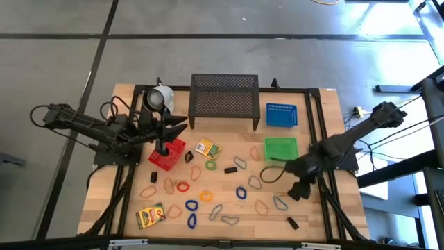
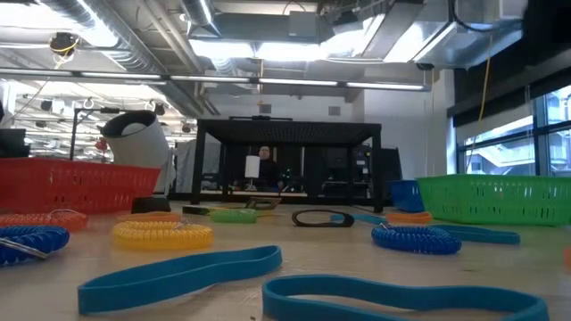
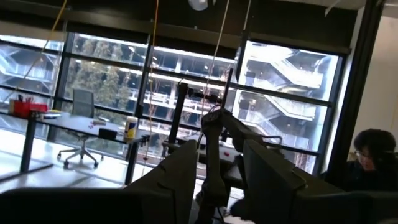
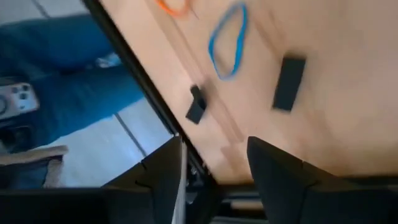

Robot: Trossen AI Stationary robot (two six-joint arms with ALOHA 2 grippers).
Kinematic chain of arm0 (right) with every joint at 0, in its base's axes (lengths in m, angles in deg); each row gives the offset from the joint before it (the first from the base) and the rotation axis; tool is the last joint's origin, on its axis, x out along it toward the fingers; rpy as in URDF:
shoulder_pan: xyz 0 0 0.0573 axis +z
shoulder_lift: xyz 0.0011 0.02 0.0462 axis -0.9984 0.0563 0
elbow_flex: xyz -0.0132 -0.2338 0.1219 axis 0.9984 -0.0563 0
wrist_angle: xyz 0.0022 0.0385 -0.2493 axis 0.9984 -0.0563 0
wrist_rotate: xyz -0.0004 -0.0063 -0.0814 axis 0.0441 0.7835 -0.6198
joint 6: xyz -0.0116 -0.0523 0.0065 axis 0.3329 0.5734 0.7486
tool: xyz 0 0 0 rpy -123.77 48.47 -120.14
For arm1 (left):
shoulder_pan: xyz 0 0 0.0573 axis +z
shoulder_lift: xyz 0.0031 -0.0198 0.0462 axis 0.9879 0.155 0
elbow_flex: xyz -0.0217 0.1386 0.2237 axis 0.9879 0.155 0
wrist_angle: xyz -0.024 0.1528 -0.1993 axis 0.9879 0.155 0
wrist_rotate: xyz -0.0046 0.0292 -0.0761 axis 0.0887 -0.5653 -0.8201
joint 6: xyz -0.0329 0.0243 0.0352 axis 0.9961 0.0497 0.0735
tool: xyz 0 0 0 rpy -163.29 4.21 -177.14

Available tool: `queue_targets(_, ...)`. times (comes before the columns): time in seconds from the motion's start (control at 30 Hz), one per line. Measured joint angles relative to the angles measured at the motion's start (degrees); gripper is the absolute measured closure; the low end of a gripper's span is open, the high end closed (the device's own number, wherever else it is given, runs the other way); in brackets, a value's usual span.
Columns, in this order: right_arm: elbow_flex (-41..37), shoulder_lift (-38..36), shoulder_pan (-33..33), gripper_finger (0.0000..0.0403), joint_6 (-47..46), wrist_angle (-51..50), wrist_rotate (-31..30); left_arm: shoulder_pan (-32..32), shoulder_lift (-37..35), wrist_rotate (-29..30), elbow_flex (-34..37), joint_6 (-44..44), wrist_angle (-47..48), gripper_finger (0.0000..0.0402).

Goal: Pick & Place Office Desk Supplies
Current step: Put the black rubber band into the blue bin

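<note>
Two dark fingers (image 4: 283, 177) of the right tool (image 4: 214, 168) stand apart with nothing between them, above the edge of the wooden counter (image 4: 336, 124). On the wood lie a blue loop (image 4: 227, 42), part of an orange loop (image 4: 174, 6) and a small black block (image 4: 288, 83). A person's blue-clad leg (image 4: 74, 68) shows beyond the counter's edge.

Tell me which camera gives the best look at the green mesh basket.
The high view: it shows the green mesh basket whole from above, on the table's right side, just below the blue basket. The low view shows only its side wall at the right edge. Neither wrist view shows it.
</note>
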Motion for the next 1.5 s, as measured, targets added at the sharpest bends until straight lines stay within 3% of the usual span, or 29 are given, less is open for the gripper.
queue_targets(0.2, 0.0, 10.1, 4.4, 0.0179, -9.1, 3.9, -0.1, 0.0, -0.8, 0.0, -0.6, -2.6, -0.1, 0.0274)
queue_targets(0.4, 0.0, 18.3, 4.9, 0.0139, -10.6, 3.4, -5.4, 0.0, -1.4, -0.1, -0.6, -5.6, 0.0, 0.0274)
queue_targets(0.7, 0.0, 26.9, 4.9, 0.0145, -7.6, 3.3, -7.5, 0.0, -1.7, 0.0, -0.6, -5.7, 0.0, 0.0274)
queue_targets(0.97, 0.1, 29.9, 5.1, 0.0207, -5.9, 3.0, -7.0, 0.0, -1.7, 0.0, -0.5, -5.6, 0.0, 0.0274)
queue_targets(1.33, -0.1, 28.2, 6.3, 0.0388, -5.6, 3.1, -5.6, 0.0, -1.7, 0.0, -0.5, -4.4, 0.0, 0.0274)
queue_targets(1.5, 0.9, 22.0, 7.9, 0.0382, -6.9, 2.8, -5.7, 0.0, -1.9, -0.5, -0.5, -3.6, -1.3, 0.0274)
